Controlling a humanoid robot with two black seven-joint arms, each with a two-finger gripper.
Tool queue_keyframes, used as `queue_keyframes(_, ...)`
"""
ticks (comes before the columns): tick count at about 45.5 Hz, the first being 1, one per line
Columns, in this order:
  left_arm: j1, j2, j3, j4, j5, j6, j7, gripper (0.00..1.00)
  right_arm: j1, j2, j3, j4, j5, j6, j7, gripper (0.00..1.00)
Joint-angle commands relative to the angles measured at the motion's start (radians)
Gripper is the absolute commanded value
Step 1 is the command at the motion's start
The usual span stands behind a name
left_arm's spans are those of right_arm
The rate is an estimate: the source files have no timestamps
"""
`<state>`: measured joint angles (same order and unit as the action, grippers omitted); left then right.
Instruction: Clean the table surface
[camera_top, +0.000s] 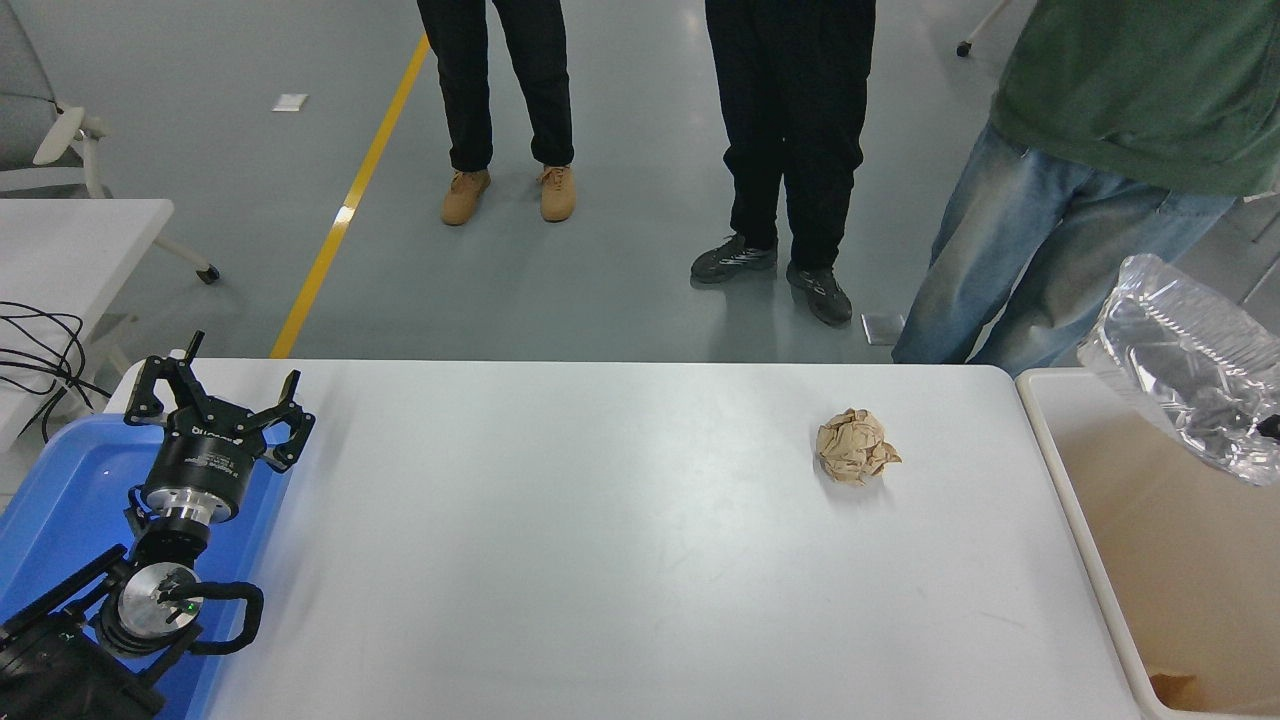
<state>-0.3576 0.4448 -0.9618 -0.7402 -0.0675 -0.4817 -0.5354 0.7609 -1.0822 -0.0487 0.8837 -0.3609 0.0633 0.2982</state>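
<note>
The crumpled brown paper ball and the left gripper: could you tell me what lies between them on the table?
Nothing: in the head view, only bare table surface separates the left gripper from the paper ball.
</note>
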Motion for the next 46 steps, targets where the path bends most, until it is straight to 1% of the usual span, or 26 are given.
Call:
queue_keyframes(1, 0.000, 0.000, 0.000, 0.001, 0.000, 0.000, 0.000, 0.99, -0.124, 0.079, 0.017, -0.078, 0.114, -0.114, -0.001, 0.00)
queue_keyframes(5, 0.000, 0.000, 0.000, -0.001, 0.000, 0.000, 0.000, 0.99, -0.140, 0.142, 0.013, -0.149, 0.161, -0.118, -0.002, 0.00)
queue_keyframes(10, 0.000, 0.000, 0.000, -0.001, 0.000, 0.000, 0.000, 0.99, -0.169, 0.189, -0.003, -0.253, 0.229, -0.120, -0.004, 0.00)
queue_keyframes(13, 0.000, 0.000, 0.000, 0.001, 0.000, 0.000, 0.000, 0.99, -0.187, 0.249, -0.003, -0.313, 0.244, -0.118, -0.008, 0.00)
queue_keyframes(20, 0.000, 0.000, 0.000, -0.001, 0.000, 0.000, 0.000, 0.99, -0.213, 0.329, 0.000, -0.437, 0.247, -0.117, -0.011, 0.00)
queue_keyframes(33, 0.000, 0.000, 0.000, 0.001, 0.000, 0.000, 0.000, 0.99, -0.269, 0.432, 0.003, -0.505, 0.289, -0.120, -0.014, 0.00)
queue_keyframes(46, 0.000, 0.000, 0.000, 0.001, 0.000, 0.000, 0.000, 0.99, -0.239, 0.613, 0.000, -0.761, 0.284, -0.105, -0.051, 0.00)
